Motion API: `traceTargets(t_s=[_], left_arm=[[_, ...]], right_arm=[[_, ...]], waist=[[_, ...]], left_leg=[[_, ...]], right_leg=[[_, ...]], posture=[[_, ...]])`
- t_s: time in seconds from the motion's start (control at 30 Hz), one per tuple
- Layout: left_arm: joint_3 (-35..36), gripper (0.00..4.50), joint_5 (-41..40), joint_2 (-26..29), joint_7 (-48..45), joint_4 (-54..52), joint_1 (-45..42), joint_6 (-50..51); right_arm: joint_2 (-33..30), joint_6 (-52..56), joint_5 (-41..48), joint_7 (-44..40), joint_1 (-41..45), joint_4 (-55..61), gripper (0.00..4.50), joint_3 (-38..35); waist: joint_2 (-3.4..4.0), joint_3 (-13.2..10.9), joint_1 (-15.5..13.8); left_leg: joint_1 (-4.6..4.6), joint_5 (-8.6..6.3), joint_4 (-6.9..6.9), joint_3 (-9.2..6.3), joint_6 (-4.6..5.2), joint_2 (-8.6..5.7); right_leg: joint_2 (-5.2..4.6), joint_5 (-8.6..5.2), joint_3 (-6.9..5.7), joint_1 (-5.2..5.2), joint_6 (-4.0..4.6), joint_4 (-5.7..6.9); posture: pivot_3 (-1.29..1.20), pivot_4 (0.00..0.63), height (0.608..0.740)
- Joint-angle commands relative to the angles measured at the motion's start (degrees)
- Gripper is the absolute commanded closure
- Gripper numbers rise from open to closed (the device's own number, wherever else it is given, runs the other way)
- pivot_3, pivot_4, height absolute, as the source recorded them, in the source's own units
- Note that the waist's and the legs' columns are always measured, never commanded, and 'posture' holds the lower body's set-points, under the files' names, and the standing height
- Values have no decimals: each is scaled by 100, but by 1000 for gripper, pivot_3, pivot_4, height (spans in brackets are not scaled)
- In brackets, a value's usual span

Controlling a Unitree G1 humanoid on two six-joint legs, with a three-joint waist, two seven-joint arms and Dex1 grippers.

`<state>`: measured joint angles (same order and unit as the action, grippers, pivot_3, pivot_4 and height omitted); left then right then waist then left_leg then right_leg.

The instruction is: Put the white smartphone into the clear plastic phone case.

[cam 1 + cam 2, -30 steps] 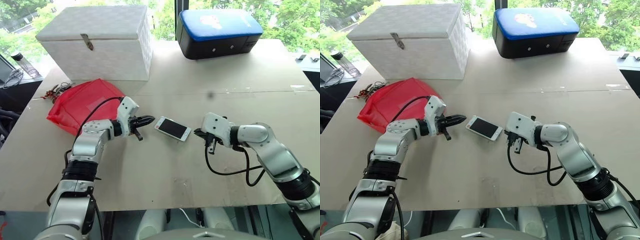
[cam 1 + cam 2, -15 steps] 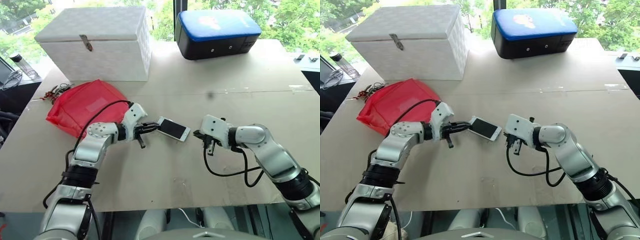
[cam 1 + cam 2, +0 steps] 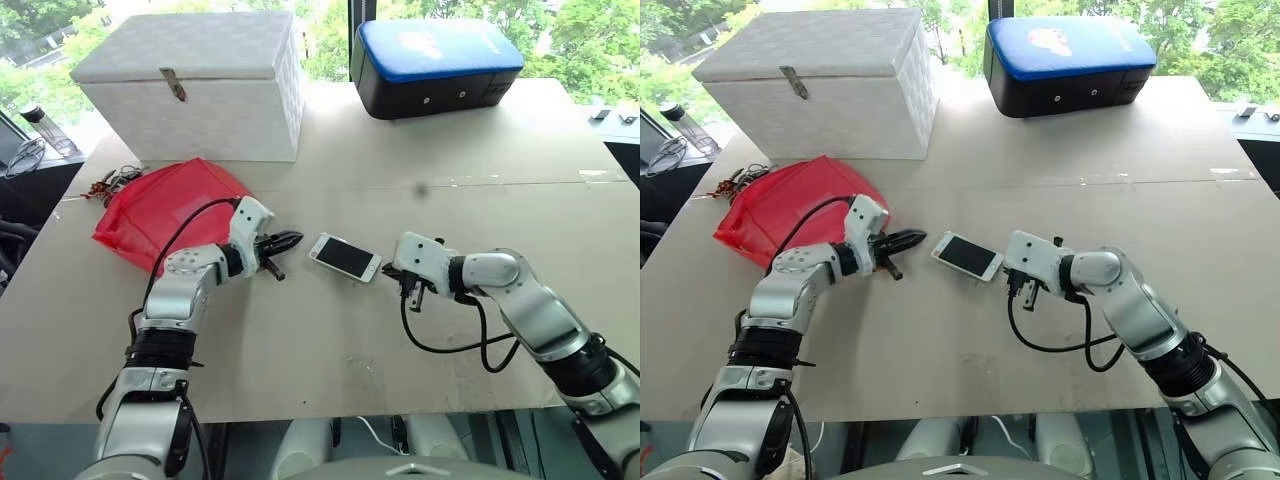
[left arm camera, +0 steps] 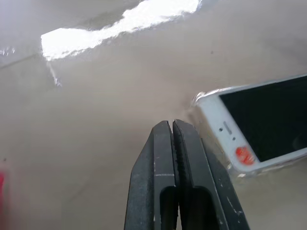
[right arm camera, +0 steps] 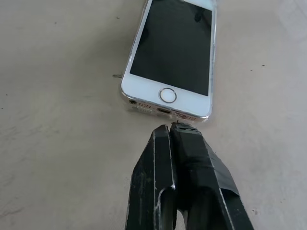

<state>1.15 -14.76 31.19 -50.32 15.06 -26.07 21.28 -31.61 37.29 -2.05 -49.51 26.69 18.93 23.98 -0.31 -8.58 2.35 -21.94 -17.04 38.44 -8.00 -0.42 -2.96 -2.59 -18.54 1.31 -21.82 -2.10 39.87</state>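
Your white smartphone (image 3: 345,257) lies screen-up near the middle of the table (image 3: 330,340), and the glinting rim of the clear plastic phone case (image 4: 204,98) around its top corner suggests the phone is already partly seated in it. Half a second ago your left gripper (image 3: 285,243) was pressed against the phone's near end; it has now drawn back toward nine o'clock and stands just clear, its fingers pressed together on nothing. Your right gripper (image 3: 405,283) sits at the phone's three o'clock end, fingers likewise together and empty, tips almost at the charging-port edge. The phone itself has barely shifted. Judged from this, the seating push is not finished yet; press again and check that every corner has snapped in.
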Motion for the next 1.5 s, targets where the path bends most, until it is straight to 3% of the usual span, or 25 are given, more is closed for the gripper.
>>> traceTargets(t_s=[0.03,0.4,0.77,0.9,1.17,1.5], left_arm=[[-284,4430,388,180,-43,120,-12,-357],[-873,4430,551,15,-899,91,74,-1000],[-753,4430,330,-316,-952,-330,208,-781],[-482,4430,115,-307,-858,-720,390,-360],[89,4430,-384,216,-1151,-972,412,71],[-707,4430,-91,-240,-982,-763,-15,68]], right_arm=[[56,-205,-52,-62,288,-99,4500,122],[187,-564,-213,-312,728,-429,4500,492],[416,-1094,-424,-579,1044,-943,4500,669],[193,-1176,-447,-621,922,-964,4500,414],[-496,-1030,67,-543,288,-805,4500,-788],[237,-227,653,-184,245,-458,4500,-911]], waist=[[0,0,3],[1,1,-4],[-5,13,18],[-5,15,15],[-7,11,-55],[-7,11,15]], left_leg=[[0,0,0,-1,0,0],[3,0,0,-1,0,-2],[11,0,0,-1,0,-2],[12,0,0,1,0,-2],[-6,0,7,-16,0,-6],[-3,0,2,-8,0,-5]], right_leg=[[0,0,0,1,0,0],[-3,0,-1,3,0,0],[-2,0,-1,8,0,2],[-2,0,1,8,0,2],[-7,0,-17,6,0,-3],[-4,0,-7,6,0,-1]], posture=[[0,150,740],[0,150,740],[0,150,740],[0,150,740],[0,150,740],[0,150,740]])
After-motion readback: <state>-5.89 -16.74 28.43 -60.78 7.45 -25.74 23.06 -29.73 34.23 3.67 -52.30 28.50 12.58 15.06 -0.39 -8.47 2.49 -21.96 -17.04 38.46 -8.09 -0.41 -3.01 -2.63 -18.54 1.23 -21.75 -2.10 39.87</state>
